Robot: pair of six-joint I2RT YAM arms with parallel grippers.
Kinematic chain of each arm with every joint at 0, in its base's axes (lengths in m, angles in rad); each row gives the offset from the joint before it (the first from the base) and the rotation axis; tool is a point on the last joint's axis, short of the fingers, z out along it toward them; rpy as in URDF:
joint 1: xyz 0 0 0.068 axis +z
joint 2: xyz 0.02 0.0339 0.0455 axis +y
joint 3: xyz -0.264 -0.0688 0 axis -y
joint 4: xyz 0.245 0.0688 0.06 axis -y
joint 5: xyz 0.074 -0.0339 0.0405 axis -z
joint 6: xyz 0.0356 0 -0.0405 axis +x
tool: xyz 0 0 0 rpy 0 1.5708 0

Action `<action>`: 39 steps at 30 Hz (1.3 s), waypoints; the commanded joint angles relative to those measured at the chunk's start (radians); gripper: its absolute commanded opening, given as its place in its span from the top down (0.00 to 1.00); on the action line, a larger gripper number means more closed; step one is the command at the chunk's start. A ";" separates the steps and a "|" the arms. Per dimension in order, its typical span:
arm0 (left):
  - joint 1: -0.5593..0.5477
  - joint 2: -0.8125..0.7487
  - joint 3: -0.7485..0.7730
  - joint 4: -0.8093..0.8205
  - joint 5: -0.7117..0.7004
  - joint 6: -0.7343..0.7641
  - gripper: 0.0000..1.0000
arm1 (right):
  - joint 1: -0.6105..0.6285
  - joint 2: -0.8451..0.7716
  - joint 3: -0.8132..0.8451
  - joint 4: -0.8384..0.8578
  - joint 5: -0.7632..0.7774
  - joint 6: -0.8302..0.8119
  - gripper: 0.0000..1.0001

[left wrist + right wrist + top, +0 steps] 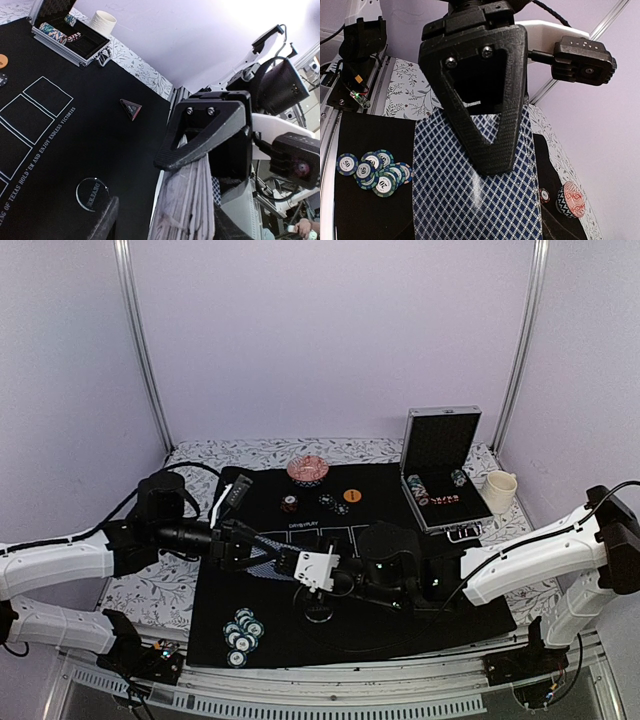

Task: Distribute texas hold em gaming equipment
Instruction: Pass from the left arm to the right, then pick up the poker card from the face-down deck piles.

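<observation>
A deck of blue-diamond-backed playing cards hangs over the middle of the black mat. My right gripper is shut on it. In the right wrist view one finger lies flat on the top card. In the left wrist view the deck's edges show under a finger. My left gripper is open around the deck's other end, with its finger clear of the cards. A pile of teal chips lies near the mat's front left. The clear dealer button and small triangle lie flat on the mat.
An open silver case holding chips stands at the back right, with a cream cup beside it. At the mat's far edge lie a patterned bowl, an orange button and a few loose chips.
</observation>
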State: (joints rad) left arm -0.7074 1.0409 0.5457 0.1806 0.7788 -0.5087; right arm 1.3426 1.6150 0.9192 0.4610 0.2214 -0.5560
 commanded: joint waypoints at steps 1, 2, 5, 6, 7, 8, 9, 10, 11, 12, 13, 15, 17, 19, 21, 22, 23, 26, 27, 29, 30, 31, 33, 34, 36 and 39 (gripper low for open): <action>-0.023 0.023 0.058 -0.133 -0.087 0.086 0.47 | 0.001 0.002 0.034 -0.001 0.020 0.021 0.46; -0.023 0.024 0.066 -0.157 -0.110 0.097 0.49 | 0.001 -0.003 0.030 -0.001 0.022 0.021 0.46; -0.019 0.021 0.088 -0.221 -0.178 0.126 0.52 | 0.001 -0.017 0.014 0.000 0.028 0.026 0.46; -0.017 0.021 0.089 -0.231 -0.186 0.130 0.52 | 0.001 -0.022 0.007 -0.001 0.031 0.028 0.46; -0.016 0.021 0.090 -0.236 -0.187 0.133 0.52 | 0.001 -0.027 0.003 -0.001 0.034 0.029 0.46; -0.015 0.023 0.092 -0.240 -0.185 0.134 0.52 | 0.002 -0.031 -0.001 -0.002 0.037 0.035 0.46; -0.015 0.026 0.095 -0.245 -0.182 0.135 0.52 | 0.001 -0.036 -0.008 -0.003 0.040 0.036 0.46; -0.014 0.028 0.098 -0.250 -0.182 0.137 0.52 | 0.001 -0.040 -0.011 -0.002 0.043 0.037 0.46; -0.014 0.029 0.101 -0.255 -0.184 0.139 0.51 | 0.001 -0.044 -0.016 -0.002 0.046 0.040 0.46; -0.013 0.029 0.104 -0.260 -0.187 0.140 0.51 | 0.001 -0.046 -0.021 -0.001 0.049 0.041 0.46; -0.012 0.028 0.106 -0.264 -0.189 0.141 0.49 | 0.001 -0.047 -0.022 -0.001 0.049 0.043 0.46; -0.010 0.025 0.109 -0.270 -0.194 0.145 0.47 | 0.001 -0.047 -0.027 -0.001 0.052 0.048 0.46; -0.010 0.020 0.112 -0.278 -0.197 0.149 0.45 | 0.001 -0.048 -0.029 -0.002 0.052 0.052 0.46; -0.009 0.017 0.115 -0.285 -0.202 0.152 0.42 | 0.001 -0.048 -0.031 0.000 0.052 0.055 0.46; -0.009 0.013 0.115 -0.281 -0.193 0.149 0.37 | 0.001 -0.045 -0.030 0.000 0.052 0.054 0.46; -0.008 0.011 0.114 -0.275 -0.184 0.148 0.35 | 0.001 -0.045 -0.029 -0.001 0.051 0.055 0.46; -0.009 0.008 0.114 -0.269 -0.171 0.147 0.33 | 0.001 -0.045 -0.029 0.001 0.051 0.054 0.46; -0.009 -0.002 0.116 -0.250 -0.139 0.145 0.30 | 0.001 -0.046 -0.029 0.006 0.049 0.056 0.46; -0.009 -0.010 0.119 -0.248 -0.132 0.145 0.29 | 0.000 -0.047 -0.031 0.007 0.049 0.057 0.46; -0.008 -0.022 0.125 -0.251 -0.127 0.147 0.25 | 0.000 -0.049 -0.032 0.006 0.048 0.059 0.46; -0.005 -0.028 0.129 -0.256 -0.127 0.148 0.24 | 0.000 -0.051 -0.035 0.006 0.049 0.059 0.46; -0.002 -0.034 0.133 -0.261 -0.127 0.150 0.23 | -0.001 -0.052 -0.037 0.006 0.049 0.061 0.46; 0.006 -0.045 0.138 -0.273 -0.124 0.150 0.20 | -0.002 -0.055 -0.041 0.006 0.049 0.066 0.46; 0.013 -0.049 0.138 -0.278 -0.124 0.150 0.18 | -0.002 -0.056 -0.043 0.005 0.049 0.068 0.46; 0.019 -0.052 0.138 -0.288 -0.124 0.151 0.16 | -0.003 -0.059 -0.044 0.006 0.047 0.071 0.46; 0.023 -0.049 0.144 -0.323 -0.121 0.164 0.16 | -0.005 -0.062 -0.046 0.006 0.048 0.071 0.46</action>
State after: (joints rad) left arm -0.6991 0.9985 0.6643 -0.0925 0.6434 -0.3660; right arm 1.3411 1.5902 0.8833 0.4294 0.2707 -0.5072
